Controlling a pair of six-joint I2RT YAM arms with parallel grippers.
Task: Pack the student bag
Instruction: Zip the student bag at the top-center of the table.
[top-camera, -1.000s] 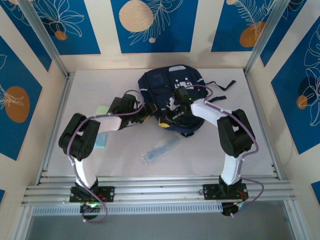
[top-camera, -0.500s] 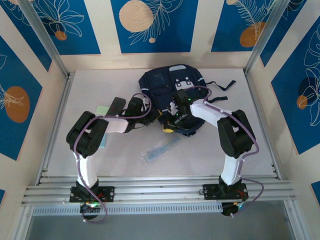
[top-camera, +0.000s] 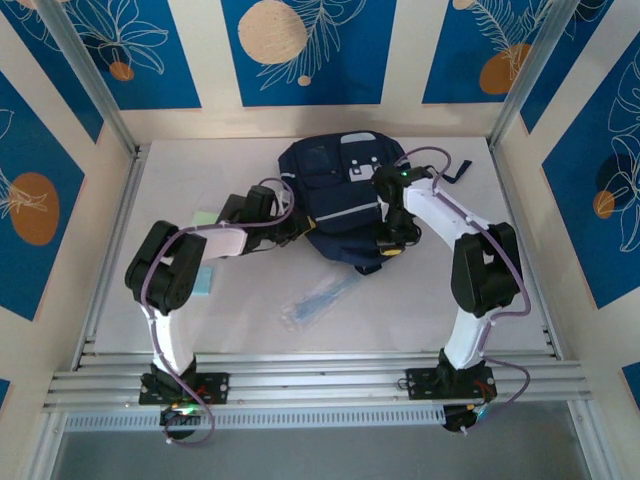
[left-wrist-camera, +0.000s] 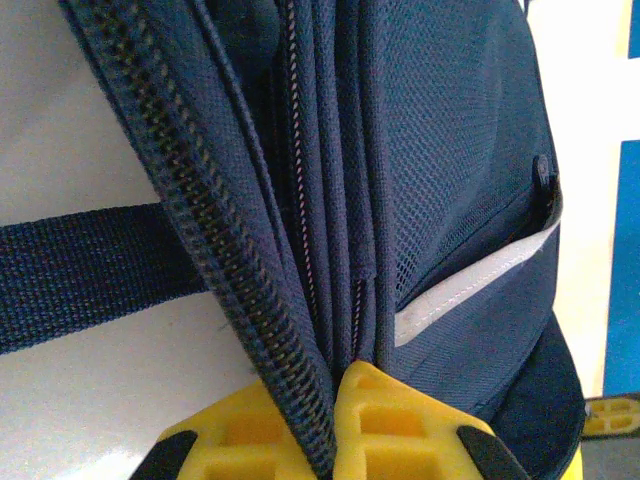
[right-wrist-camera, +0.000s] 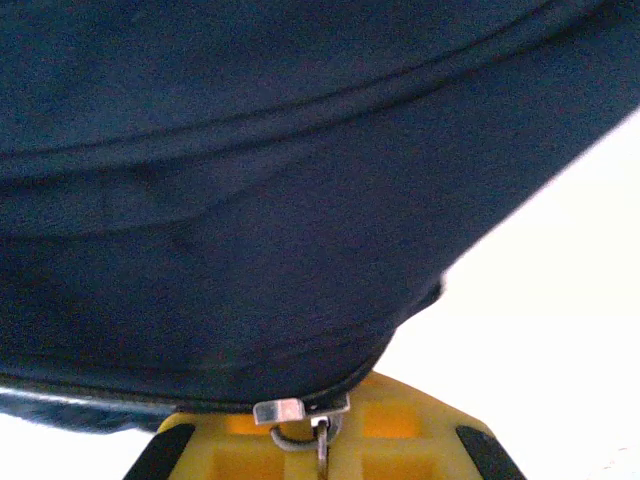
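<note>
White table (top-camera: 250, 330): bag (top-camera: 335, 190) edge pinched by closed left gripper (left-wrist-camera: 335, 415); zipper tab (right-wrist-camera: 300, 410) clamped by right gripper (right-wrist-camera: 315, 425). Between arms, clear packet (top-camera: 320, 297) judged not yet packed.

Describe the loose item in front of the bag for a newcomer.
Find the navy student bag at the back of the white table. In front of it, toward the near edge, lies a clear plastic packet. Unlike the pale green pads at left, it is see-through, long and slanted.

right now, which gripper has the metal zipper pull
The right gripper: the metal zipper pull sits in its grip. The left gripper is shut on the toothed zipper edge of the student bag, with no pull there.
</note>
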